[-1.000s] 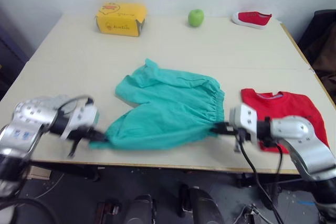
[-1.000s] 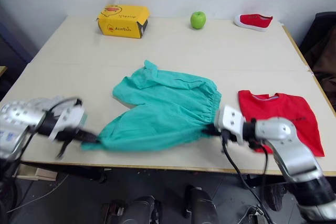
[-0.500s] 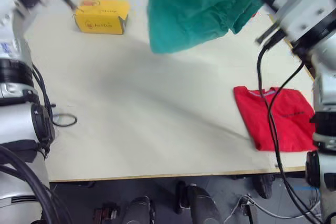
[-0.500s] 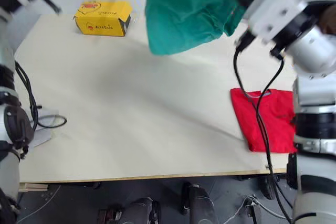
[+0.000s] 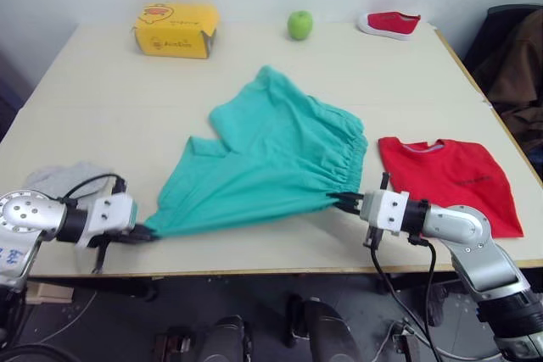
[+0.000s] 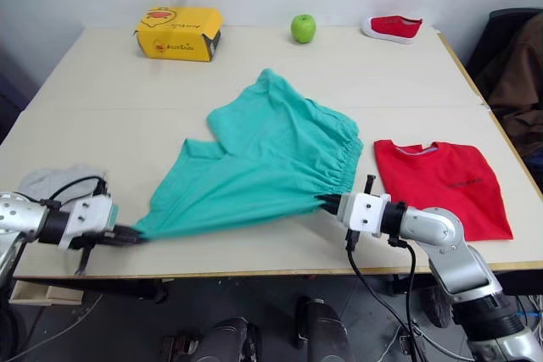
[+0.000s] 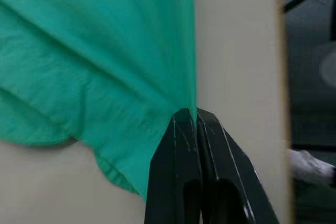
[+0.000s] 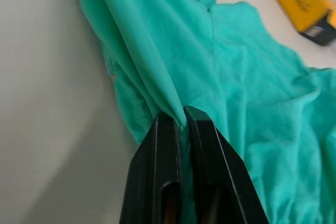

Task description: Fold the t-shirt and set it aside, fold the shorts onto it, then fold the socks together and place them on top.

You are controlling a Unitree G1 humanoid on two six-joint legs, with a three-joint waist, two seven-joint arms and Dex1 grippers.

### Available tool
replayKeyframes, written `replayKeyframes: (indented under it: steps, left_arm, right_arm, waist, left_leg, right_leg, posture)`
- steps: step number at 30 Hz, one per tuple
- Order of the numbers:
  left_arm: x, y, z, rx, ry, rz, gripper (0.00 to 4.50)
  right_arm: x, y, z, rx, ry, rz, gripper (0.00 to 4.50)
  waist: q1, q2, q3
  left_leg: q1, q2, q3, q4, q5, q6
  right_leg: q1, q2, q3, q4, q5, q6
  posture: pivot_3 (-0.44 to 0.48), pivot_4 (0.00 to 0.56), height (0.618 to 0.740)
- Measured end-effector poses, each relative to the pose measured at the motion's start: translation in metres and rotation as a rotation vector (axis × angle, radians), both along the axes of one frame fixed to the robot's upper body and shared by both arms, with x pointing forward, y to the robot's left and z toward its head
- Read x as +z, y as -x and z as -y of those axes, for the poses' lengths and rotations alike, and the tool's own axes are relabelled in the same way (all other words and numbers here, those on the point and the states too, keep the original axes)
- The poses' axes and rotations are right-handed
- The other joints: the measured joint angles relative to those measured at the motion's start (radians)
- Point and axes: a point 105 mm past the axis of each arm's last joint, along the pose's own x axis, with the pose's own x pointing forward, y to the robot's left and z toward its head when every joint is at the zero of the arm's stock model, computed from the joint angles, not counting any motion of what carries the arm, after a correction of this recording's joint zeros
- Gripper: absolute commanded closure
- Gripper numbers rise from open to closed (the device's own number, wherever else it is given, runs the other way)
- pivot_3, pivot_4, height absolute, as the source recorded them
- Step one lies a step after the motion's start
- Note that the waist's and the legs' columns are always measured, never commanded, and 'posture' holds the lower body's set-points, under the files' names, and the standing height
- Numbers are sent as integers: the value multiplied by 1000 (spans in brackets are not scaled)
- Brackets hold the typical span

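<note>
From my remote station, I see the shorts (image 5: 270, 165) spread across the middle of the frame on the table (image 5: 127, 108), a teal fan of cloth drawn to two pinched corners near the bottom edge. My left gripper (image 5: 146, 233) sits at lower left, its two black fingers (image 7: 176, 145) pressed together on the tip of a leg hem; the left wrist view shows the cloth running straight into the closed pair, close to the table's front edge. My right gripper (image 5: 339, 202) sits at lower centre-right, its fingers (image 8: 163, 150) likewise clamped on a gathered fold at the waistband end, with pleats radiating from the pinch. Between the two grips the lower edge of the shorts runs in a taut line just inside the table's front edge.

The t-shirt (image 5: 450, 182) lies folded flat at right of the frame, just beside the waistband but apart from it, collar toward the top. The socks (image 5: 61, 181) rest as a pale grey heap at lower left, behind my left gripper. Along the top of the frame stand a yellow box (image 5: 176, 30) at upper left, a green apple (image 5: 299, 25) at upper centre and a red shoe (image 5: 389, 24) at upper right.
</note>
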Motion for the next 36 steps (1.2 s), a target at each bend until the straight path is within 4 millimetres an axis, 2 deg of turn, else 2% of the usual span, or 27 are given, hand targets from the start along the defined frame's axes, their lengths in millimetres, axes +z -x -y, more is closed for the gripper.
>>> replayKeyframes:
  steps: [5,8,10,12,14,16,18,19,20,23,26,29,32,35,36]
  left_arm:
    - [-6,41,-9,-36,-67,-215,4467]
    - [-1,64,-6,-5,-43,-358,4467]
    - [11,78,2,18,-8,-474,4467]
    - [29,72,12,39,62,-488,4467]
    - [53,50,18,63,152,-410,4467]
    - [91,15,27,59,290,-246,4467]
    - [129,-26,40,31,458,-77,4467]
    - [146,-55,48,41,537,12,4467]
    - [150,-68,50,62,558,42,4467]
    - [166,-146,72,202,608,242,4467]
    - [169,-191,94,306,560,422,4467]
    - [157,-213,108,364,466,539,4467]
    - [135,-227,122,423,395,593,4467]
    - [121,-234,119,483,337,611,4467]
    - [118,-235,119,495,320,616,4293]
  right_arm:
    - [-21,35,-5,130,47,-217,4500]
    - [-25,52,-2,179,60,-359,4500]
    - [-23,60,5,180,44,-468,4500]
    - [-15,59,12,150,0,-548,4500]
    - [-2,53,16,111,-72,-607,4500]
    - [15,42,18,79,-164,-652,4500]
    - [29,29,23,34,-265,-697,4500]
    - [37,17,24,1,-332,-710,4500]
    - [40,12,24,-12,-355,-713,4500]
    - [45,-16,29,-130,-467,-736,4500]
    - [43,-38,31,-231,-533,-748,4500]
    - [34,-57,35,-351,-561,-746,4500]
    - [25,-70,39,-446,-536,-725,4500]
    - [21,-81,42,-507,-530,-684,4500]
    - [20,-84,43,-526,-528,-673,4500]
  waist:
    - [11,2,1]
    - [12,2,1]
    - [12,1,1]
    - [18,4,3]
    - [24,5,3]
    - [31,6,4]
    - [45,9,5]
    - [50,8,4]
    - [48,7,4]
    - [49,3,3]
    - [33,2,3]
    - [11,2,3]
    - [7,2,3]
    - [3,2,3]
    - [3,2,3]
  left_leg:
    - [-1,0,0,0,-1,0]
    - [-1,0,0,0,-1,1]
    - [-1,1,0,0,-1,1]
    - [0,0,-2,0,-1,1]
    - [0,0,-4,0,0,1]
    - [0,0,-4,0,0,1]
    - [2,0,-4,-1,1,1]
    - [4,0,-3,-1,1,0]
    - [4,-1,-3,-1,1,0]
    - [2,-2,-2,0,4,1]
    - [-3,-2,2,0,3,3]
    - [-10,-3,5,-3,2,4]
    - [-11,-1,6,-5,2,4]
    - [-10,-1,6,-5,3,3]
    - [-9,-2,6,-4,4,3]
  right_leg:
    - [0,0,-1,-1,-1,-1]
    - [0,0,-1,-2,-1,-1]
    - [1,0,-2,-2,-1,-1]
    - [2,0,-1,-3,0,0]
    - [3,1,-2,-3,0,0]
    - [5,2,-2,-5,0,0]
    - [13,3,-3,-5,0,0]
    - [14,3,-3,-4,1,0]
    - [14,3,-3,-3,2,1]
    - [12,2,-5,-3,6,3]
    - [6,2,-5,-9,7,5]
    - [-3,2,-5,-11,8,6]
    - [-5,3,-5,-11,8,6]
    - [-5,3,-4,-8,8,6]
    - [-5,2,-3,-7,8,6]
  posture:
    - [0,150,740]
    - [0,150,740]
    - [0,150,740]
    - [0,150,740]
    - [0,150,740]
    - [0,150,740]
    - [0,150,740]
    - [0,150,740]
    - [0,150,740]
    - [0,150,740]
    - [0,150,740]
    - [0,150,740]
    - [0,150,740]
    - [0,150,740]
    - [0,150,740]
